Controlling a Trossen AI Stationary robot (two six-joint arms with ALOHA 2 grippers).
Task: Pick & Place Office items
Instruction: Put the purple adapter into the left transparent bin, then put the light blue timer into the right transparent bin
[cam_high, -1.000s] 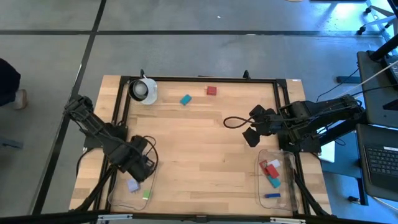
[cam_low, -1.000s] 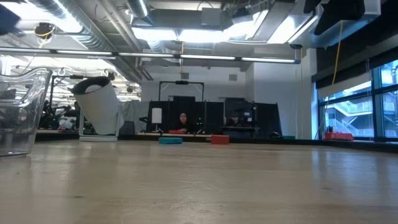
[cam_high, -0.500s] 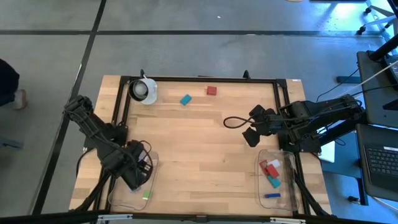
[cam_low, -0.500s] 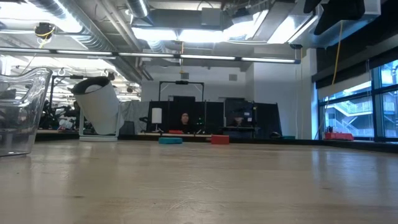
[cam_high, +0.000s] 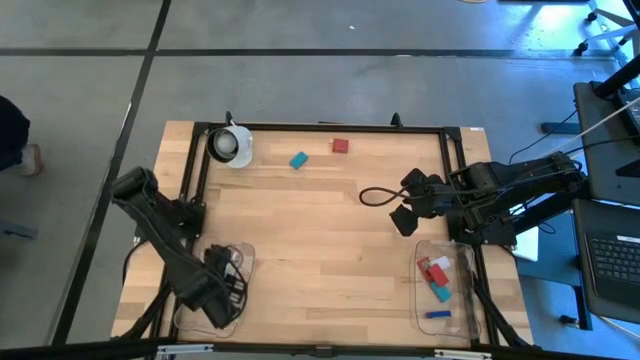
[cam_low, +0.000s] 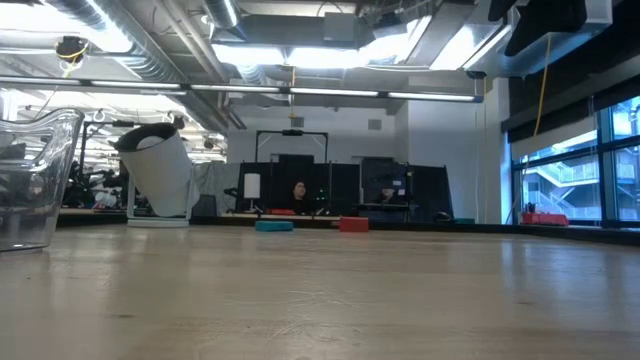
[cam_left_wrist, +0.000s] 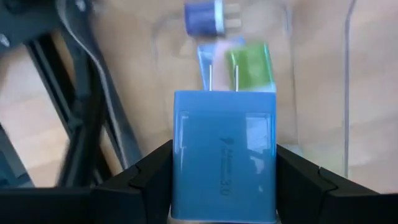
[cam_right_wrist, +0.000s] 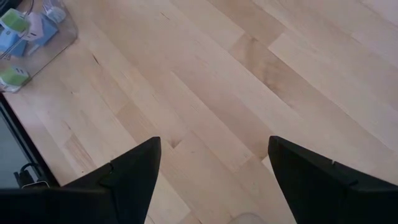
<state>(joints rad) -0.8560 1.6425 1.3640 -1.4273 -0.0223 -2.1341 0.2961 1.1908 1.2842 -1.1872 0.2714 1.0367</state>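
My left gripper (cam_left_wrist: 224, 186) is shut on a blue block with two metal prongs (cam_left_wrist: 224, 149). It hangs over the clear tray (cam_high: 240, 262) at the table's near left corner, where a lavender piece (cam_left_wrist: 205, 17) and a green piece (cam_left_wrist: 250, 62) lie. In the high view the left gripper (cam_high: 222, 290) hides the block. A teal block (cam_high: 298, 160) and a red block (cam_high: 340, 146) rest on the far part of the table. My right gripper (cam_high: 408, 205) waits open at mid-right, above bare wood. My left gripper pinches the blue block by its two side faces (cam_left_wrist: 181, 155), one finger (cam_left_wrist: 146, 177) on each side. The fingers come from above, pointing down. The block is lifted clear, with its prongs (cam_left_wrist: 222, 78) pointing away from the gripper toward the tray's floor.
A white round object with a dark centre (cam_high: 230, 145) stands at the far left corner. A black cable loop (cam_high: 375, 196) lies beside the right gripper. The right clear tray (cam_high: 458, 300) holds red, white, teal and dark blue pieces. Black rails frame the table; its middle is bare wood.
My left arm has moved toward the table's near edge and now stands over the left tray, covering the lavender and green pieces that showed in the high view before. The right arm has kept still.
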